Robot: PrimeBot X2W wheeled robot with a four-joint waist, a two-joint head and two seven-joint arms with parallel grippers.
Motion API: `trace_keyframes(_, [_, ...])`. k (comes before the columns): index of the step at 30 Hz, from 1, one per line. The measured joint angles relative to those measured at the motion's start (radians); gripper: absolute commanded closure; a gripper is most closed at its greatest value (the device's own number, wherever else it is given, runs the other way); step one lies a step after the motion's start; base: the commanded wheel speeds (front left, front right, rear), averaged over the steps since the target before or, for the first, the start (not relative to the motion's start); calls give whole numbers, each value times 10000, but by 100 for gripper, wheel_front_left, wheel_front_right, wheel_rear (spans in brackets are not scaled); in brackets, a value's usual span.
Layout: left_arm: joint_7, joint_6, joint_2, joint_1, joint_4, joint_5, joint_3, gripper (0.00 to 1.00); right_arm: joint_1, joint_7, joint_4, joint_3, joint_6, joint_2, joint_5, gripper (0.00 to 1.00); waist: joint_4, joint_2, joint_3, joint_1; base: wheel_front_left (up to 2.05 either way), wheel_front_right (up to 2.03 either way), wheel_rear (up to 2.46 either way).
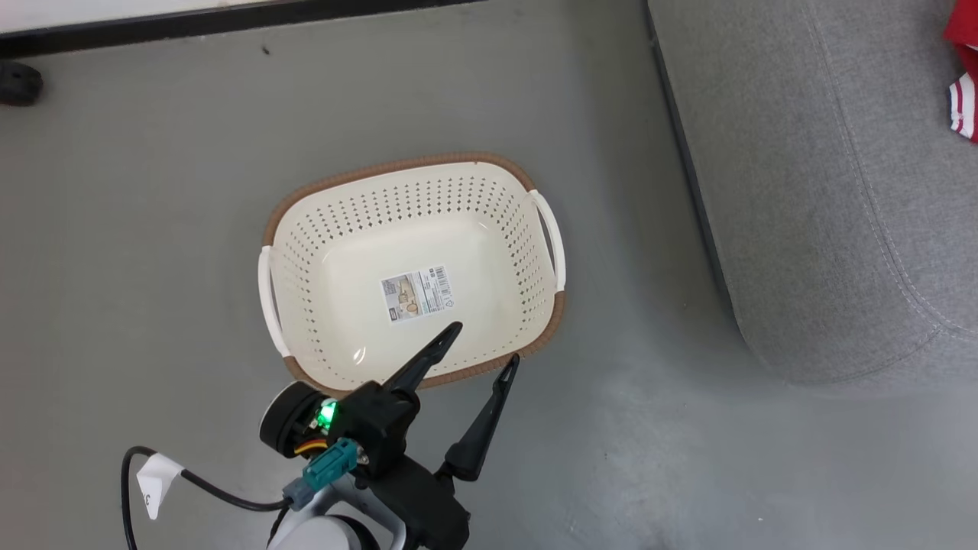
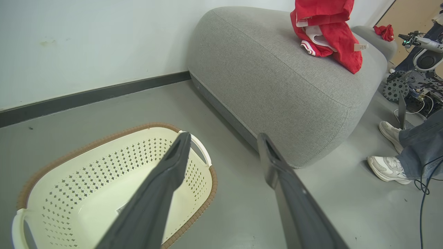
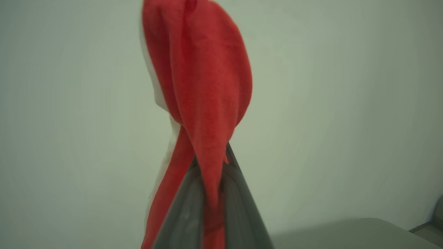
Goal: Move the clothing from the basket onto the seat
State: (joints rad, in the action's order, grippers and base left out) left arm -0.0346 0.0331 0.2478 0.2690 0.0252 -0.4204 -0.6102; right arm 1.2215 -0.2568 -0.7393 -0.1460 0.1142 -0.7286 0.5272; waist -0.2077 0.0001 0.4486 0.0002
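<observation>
The cream-white basket (image 1: 306,252) stands on the floor with nothing in it but the label sticker (image 1: 416,294) on its bottom. My left gripper (image 1: 485,343) hovers open above the basket's near rim, its fingers (image 2: 166,180) spread wide and bare. The grey seat (image 1: 802,191) lies to the right. A red garment with white trim (image 2: 325,31) hangs down onto the seat's top (image 2: 263,69); its edge shows at the head view's corner (image 1: 964,76). My right gripper (image 3: 211,162) is shut on red cloth (image 3: 207,86). A second red garment (image 2: 384,31) lies on another grey seat behind.
Grey floor surrounds the basket, with a dark skirting (image 2: 86,97) along the white wall. A person's white shoes (image 2: 389,166) and jeans stand by the seat's end. Another wheeled robot (image 2: 415,69) and cables (image 2: 424,193) are behind them.
</observation>
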Motion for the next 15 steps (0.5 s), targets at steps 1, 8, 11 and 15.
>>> trace_keyframes(1, [-6,-25,0,0,44,4,-6,0,16,0,-159,23,2,-63,-2,100,-31,1,91,-1,0,0,0])
trace_keyframes(8, [-270,-69,138,6,397,144,-23,0,29,0,-1037,268,4,-364,2,100,-281,0,678,-1,0,0,0])
trace_keyframes(11, [-445,-81,276,6,495,182,-21,0,-64,0,-1381,326,6,-326,21,100,-371,0,953,-1,0,0,0])
trace_keyframes(15, [-623,-153,391,6,696,209,-42,0,-258,0,-1745,414,19,-178,121,100,-472,0,1340,-1,0,0,0])
